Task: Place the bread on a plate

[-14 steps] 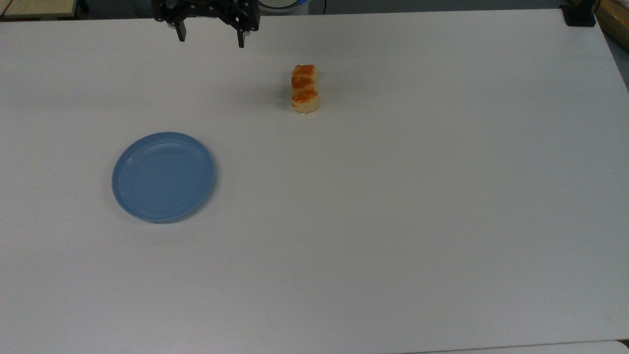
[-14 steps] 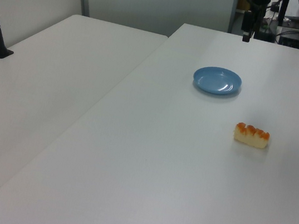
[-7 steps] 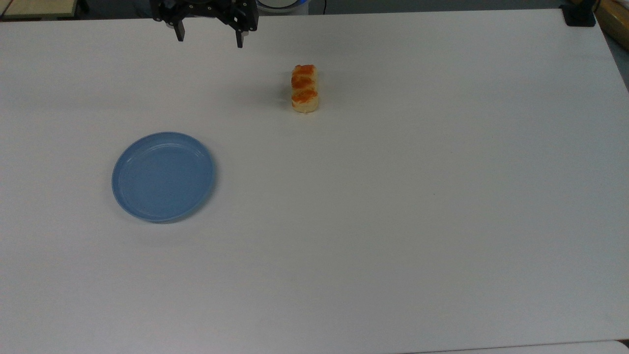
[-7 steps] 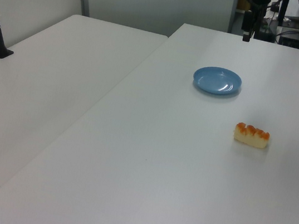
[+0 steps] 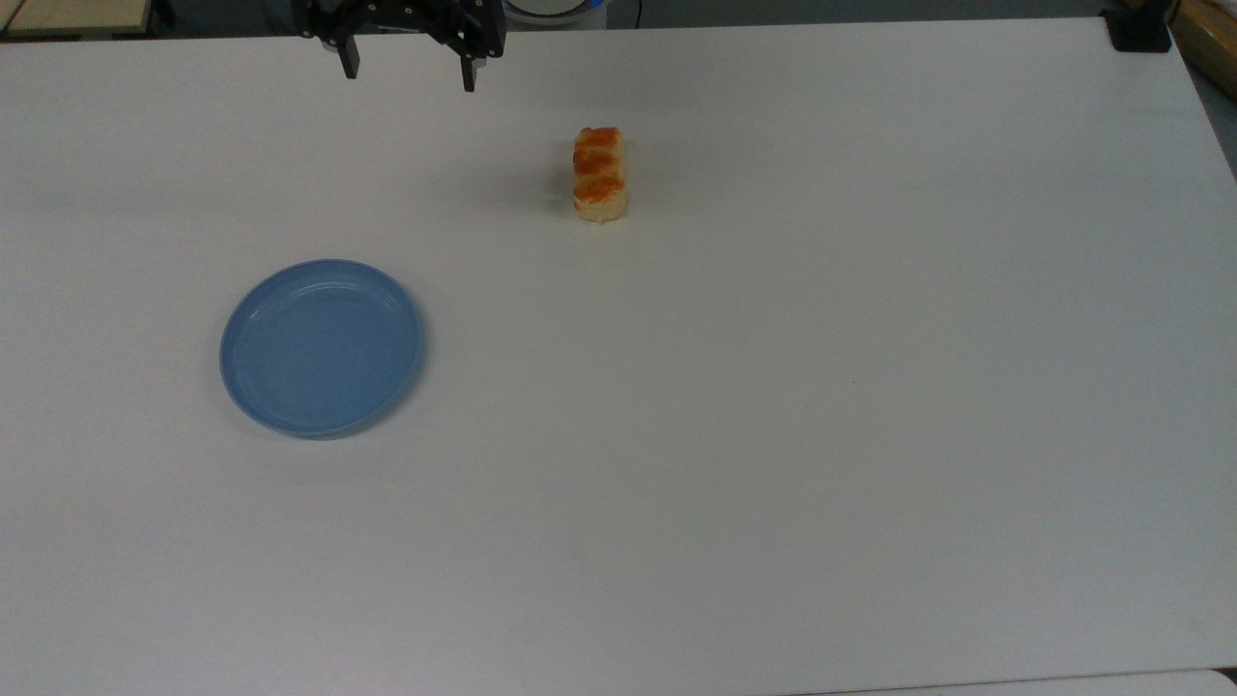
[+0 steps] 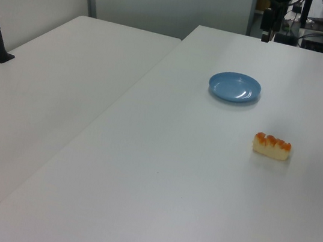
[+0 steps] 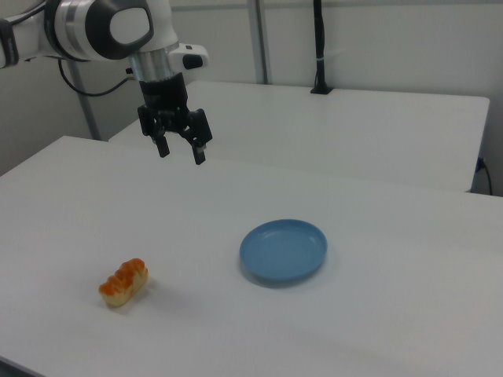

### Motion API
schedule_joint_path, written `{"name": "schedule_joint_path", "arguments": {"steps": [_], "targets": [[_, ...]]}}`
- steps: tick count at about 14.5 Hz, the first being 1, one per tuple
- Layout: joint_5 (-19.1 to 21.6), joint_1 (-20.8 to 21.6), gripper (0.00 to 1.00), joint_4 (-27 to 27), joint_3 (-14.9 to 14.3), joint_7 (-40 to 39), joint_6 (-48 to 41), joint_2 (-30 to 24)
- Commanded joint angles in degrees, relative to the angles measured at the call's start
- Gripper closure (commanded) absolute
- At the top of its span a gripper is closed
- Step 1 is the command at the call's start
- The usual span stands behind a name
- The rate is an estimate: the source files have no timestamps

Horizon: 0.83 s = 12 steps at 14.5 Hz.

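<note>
Tool (image 7: 181, 151) agape, empty, above bare table (image 5: 773, 387) — bread (image 5: 599, 174) and plate (image 5: 321, 347) well apart, unobstructed.

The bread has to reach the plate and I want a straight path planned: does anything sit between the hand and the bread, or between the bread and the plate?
Nothing visible does. The hand hangs open above bare white table, the bread lies alone, and only table surface separates it from the empty plate.

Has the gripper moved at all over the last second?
Yes, slightly. The gripper has crept upward, away from the bread and plate, both unmoved.
</note>
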Motion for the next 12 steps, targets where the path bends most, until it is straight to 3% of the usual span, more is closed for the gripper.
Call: {"name": "schedule_joint_path", "arguments": {"steps": [1, 12], "targets": [[2.7, 0.5, 0.00, -0.1, -0.3, -0.1, 0.6, 0.1], [4.3, 6.5, 0.00, -9.1, -0.2, 1.2, 0.8, -1.4]]}}
